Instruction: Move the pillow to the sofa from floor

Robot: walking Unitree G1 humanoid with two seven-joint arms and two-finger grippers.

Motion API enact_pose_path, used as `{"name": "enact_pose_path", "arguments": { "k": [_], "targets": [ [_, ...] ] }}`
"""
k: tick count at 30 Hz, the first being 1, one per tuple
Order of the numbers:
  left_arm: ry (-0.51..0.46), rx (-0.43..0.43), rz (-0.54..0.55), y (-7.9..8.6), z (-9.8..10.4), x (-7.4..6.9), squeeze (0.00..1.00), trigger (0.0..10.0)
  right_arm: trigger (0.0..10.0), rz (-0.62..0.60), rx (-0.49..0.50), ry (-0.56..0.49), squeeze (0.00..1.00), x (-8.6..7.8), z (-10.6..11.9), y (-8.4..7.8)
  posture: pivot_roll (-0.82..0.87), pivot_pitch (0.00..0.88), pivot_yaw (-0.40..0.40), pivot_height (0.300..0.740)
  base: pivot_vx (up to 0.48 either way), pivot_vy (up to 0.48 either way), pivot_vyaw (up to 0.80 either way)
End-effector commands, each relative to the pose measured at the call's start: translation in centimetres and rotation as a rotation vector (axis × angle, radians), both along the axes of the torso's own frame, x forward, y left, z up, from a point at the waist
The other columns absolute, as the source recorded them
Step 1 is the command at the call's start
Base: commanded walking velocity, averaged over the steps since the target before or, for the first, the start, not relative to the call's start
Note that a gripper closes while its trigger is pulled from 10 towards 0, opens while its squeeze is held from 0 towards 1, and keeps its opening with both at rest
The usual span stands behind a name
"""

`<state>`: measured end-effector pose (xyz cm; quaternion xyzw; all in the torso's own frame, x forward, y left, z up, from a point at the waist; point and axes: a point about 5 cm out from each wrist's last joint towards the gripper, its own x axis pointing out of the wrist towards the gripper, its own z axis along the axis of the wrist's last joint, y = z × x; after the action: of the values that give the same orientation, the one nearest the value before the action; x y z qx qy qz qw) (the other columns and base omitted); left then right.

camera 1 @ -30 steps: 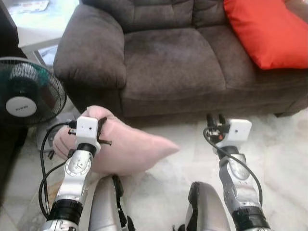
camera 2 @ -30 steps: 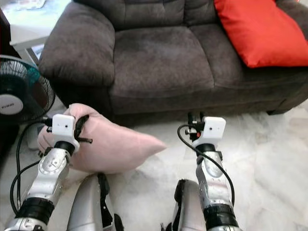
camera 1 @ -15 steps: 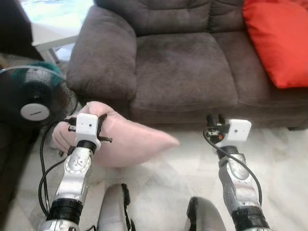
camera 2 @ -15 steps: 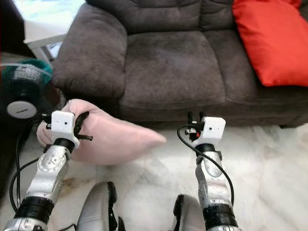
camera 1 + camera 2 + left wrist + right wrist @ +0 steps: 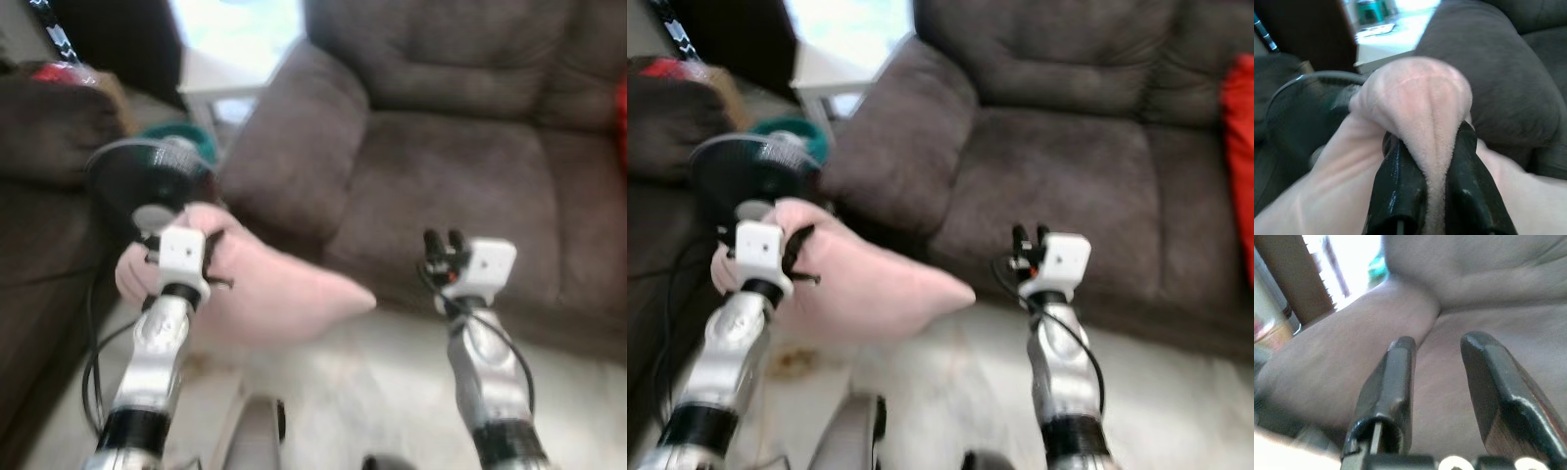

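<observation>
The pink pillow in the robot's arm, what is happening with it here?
The robot is carrying the pink pillow toward the dark brown sofa. Its left gripper is shut on a fold of the pillow, with the plush fabric pinched between the two black fingers. The pillow hangs in front of the sofa's armrest, beside a standing fan, and is not yet on the seat. The right gripper is open and holds nothing, pointing at the sofa. The head views are blurred.
</observation>
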<state>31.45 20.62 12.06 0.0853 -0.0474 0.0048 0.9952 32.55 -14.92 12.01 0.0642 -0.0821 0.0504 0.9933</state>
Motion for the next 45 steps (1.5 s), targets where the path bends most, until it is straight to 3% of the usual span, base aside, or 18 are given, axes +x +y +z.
{"name": "enact_pose_path", "arguments": {
  "k": [1,10,20,35,45],
  "targets": [
    [-0.130,-0.019,-0.111,-3.0,2.9,0.9,0.00,10.0,10.0,-0.087,0.001,0.074,0.00,-1.1,-2.0,-2.7,0.16,0.097,0.002,0.674,0.000,0.000,0.00],
    [-0.133,-0.026,-0.136,-3.5,3.3,0.9,0.00,10.0,10.0,-0.083,0.011,0.037,0.00,-1.0,-1.6,-2.5,0.16,0.075,0.010,0.674,0.000,0.000,0.00],
    [-0.130,-0.031,-0.156,-3.9,3.5,1.0,0.00,10.0,10.0,-0.094,0.006,0.040,0.00,-1.0,-1.7,-2.6,0.16,0.072,0.009,0.739,0.000,0.000,0.00],
    [-0.111,-0.037,-0.178,-4.1,3.4,1.0,0.00,10.0,10.0,-0.094,-0.009,0.055,0.00,-0.8,-1.8,-2.8,0.17,0.082,0.006,0.740,0.000,0.000,0.00],
    [-0.081,-0.034,-0.217,-4.5,3.1,0.9,0.00,10.0,10.0,-0.005,-0.106,0.163,0.00,-0.7,-3.0,-2.6,0.17,0.087,0.005,0.740,0.000,0.000,0.00]
  ]
}}
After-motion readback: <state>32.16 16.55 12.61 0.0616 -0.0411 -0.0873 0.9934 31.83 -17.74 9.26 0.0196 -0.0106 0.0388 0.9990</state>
